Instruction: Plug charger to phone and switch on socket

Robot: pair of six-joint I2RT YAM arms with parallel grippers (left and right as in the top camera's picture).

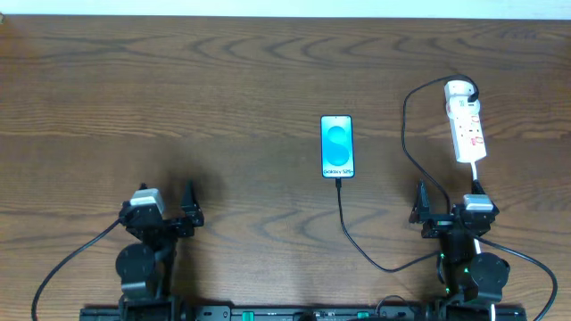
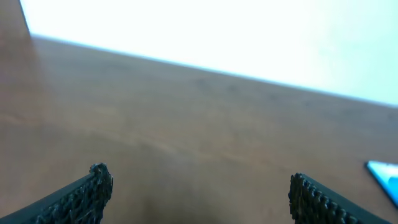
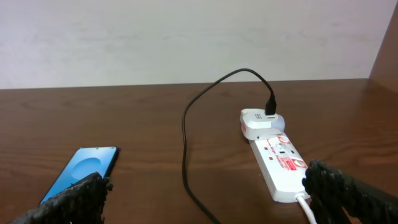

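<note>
The phone (image 1: 337, 146) lies flat at mid-table, its cyan-blue screen lit, white text band at the near end. The thin black charger cable (image 1: 343, 214) meets the phone's near end, loops right and runs up to the round white adapter (image 1: 459, 89) sitting in the far end of the white socket strip (image 1: 467, 130). In the right wrist view the phone (image 3: 81, 171), cable (image 3: 185, 134), adapter (image 3: 261, 123) and strip (image 3: 280, 165) all show. My left gripper (image 1: 189, 217) is open and empty at the near left. My right gripper (image 1: 421, 212) is open and empty, just in front of the strip.
The strip's white cord (image 1: 474, 178) runs toward my right arm base. Thick black arm cables (image 1: 71, 259) curl by both bases at the near edge. The phone's corner (image 2: 384, 177) shows at the right edge of the left wrist view. A pale wall stands behind the table.
</note>
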